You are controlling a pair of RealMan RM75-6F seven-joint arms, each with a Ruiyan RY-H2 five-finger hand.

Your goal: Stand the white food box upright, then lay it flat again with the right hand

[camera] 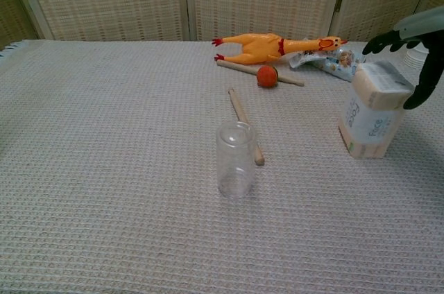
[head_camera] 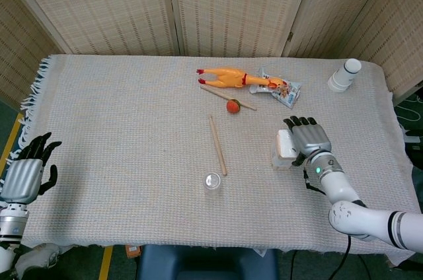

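The white food box (head_camera: 284,150) stands upright on the cloth, right of centre; the chest view shows its printed front (camera: 373,115). My right hand (head_camera: 307,139) is against its right side at top height. The fingers (camera: 390,37) reach over the box's far top edge, spread and dark-tipped. My thumb (camera: 424,76) hangs down by the upper right face. I cannot tell whether it touches. My left hand (head_camera: 24,173) hovers open over the table's left end, holding nothing, and only the head view shows it.
A clear jar (camera: 235,159) stands near the front centre, with a wooden stick (camera: 245,124) behind it. Further back lie a rubber chicken (camera: 274,46), a red strawberry (camera: 267,75), a second stick (head_camera: 223,96) and a snack packet (head_camera: 283,91). White cups (head_camera: 344,75) stand at the back right.
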